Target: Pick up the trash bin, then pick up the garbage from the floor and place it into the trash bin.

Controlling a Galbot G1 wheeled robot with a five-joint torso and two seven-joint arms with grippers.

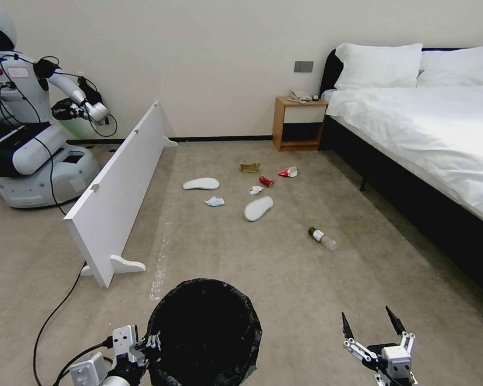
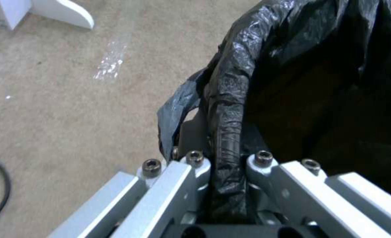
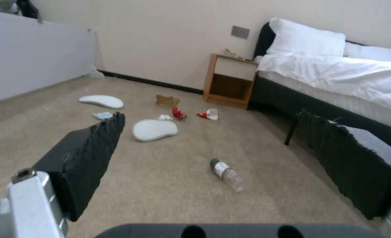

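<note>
So, bin part looks done: my left gripper (image 2: 224, 165) is clamped on the rim of the trash bin (image 1: 204, 332), one finger inside, one outside, w/ the black bag pinched between them. Head view has the bin low and centre, right in front of me, left gripper (image 1: 145, 346) at its left edge. Can't tell if it's lifted off the carpet (image 1: 284, 279) or just held.

My right gripper (image 1: 374, 328) hangs empty over the carpet to the right of the bin, fingers spread wide, holding nothing.

Garbage is all on the floor, well apart from the bin, nothing picked up yet as far as I can see; bin inside is too dark to check. What's left, approx nearest to farthest:
- small clear bottle (image 1: 322, 238), lying on its side, nearest to my right gripper, toward the bed (image 1: 429, 139).
- two white slippers (image 1: 258, 208), the other (image 1: 201, 184) further left.
- tissues: one (image 1: 215, 201) between the slippers, one (image 1: 256, 190) just beyond the near slipper.
- red drink can and red-and-white cup (image 1: 288, 172), near each other.
- brown cardboard (image 1: 249, 166), farthest, toward the nightstand (image 1: 299, 124).

White board (image 1: 121, 187) stands along the left side of the carpet, another robot (image 1: 32, 123) behind it; neither is in my way.

Judgement: step 1 of 2 done, step 2 not started. Bottle seems the easiest first grab.
</note>
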